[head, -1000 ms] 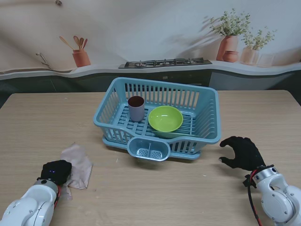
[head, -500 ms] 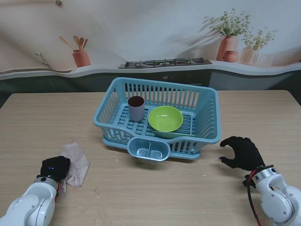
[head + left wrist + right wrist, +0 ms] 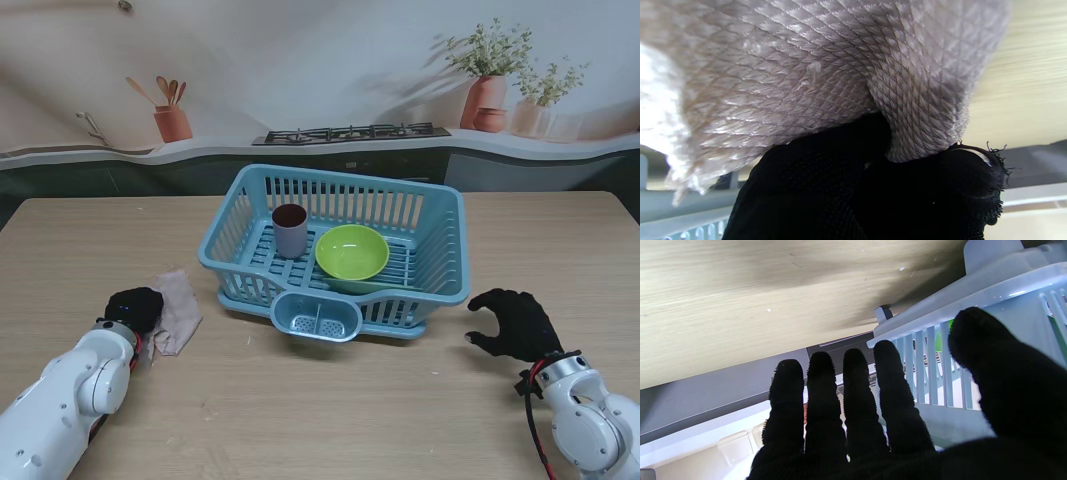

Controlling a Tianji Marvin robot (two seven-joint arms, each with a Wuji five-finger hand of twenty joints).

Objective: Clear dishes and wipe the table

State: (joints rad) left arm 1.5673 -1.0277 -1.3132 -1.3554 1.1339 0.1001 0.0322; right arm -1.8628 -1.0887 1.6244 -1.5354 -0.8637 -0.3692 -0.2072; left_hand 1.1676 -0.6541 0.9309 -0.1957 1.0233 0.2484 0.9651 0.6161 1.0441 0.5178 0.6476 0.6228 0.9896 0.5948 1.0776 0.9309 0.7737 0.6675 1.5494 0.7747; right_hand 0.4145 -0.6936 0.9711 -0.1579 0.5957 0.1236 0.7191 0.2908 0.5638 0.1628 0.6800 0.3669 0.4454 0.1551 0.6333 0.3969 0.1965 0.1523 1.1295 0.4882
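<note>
Starting at your left: your left hand (image 3: 134,306) is closed on a beige waffle-weave cloth (image 3: 177,311). The left wrist view confirms the grip, with the cloth (image 3: 813,73) bunched over the black-gloved fingers (image 3: 826,186). In the stand view most of the cloth lies on the wooden table (image 3: 330,420), spread to the right of the hand, near the left front corner of the dish rack but apart from it.

At centre stands the light blue dish rack (image 3: 440,290). Inside it you have a grey cup (image 3: 290,231) with a dark interior, upright at the left, and a green bowl (image 3: 352,252) just beside it, leaning on the rack floor. A cutlery holder (image 3: 316,319) hangs on the rack's near wall; it is empty.

At your right, the right hand (image 3: 513,323) is empty, fingers spread and slightly curled, palm down just off the rack's right front corner. The right wrist view shows the fingers (image 3: 853,396) apart with the rack slats (image 3: 940,373) beyond.

Assessment: no dishes show on the table outside the rack, so the clearing appears done. Wiping is the step in hand. How much of the surface has been covered cannot be judged; the centre and right of the table likely remain.
</note>
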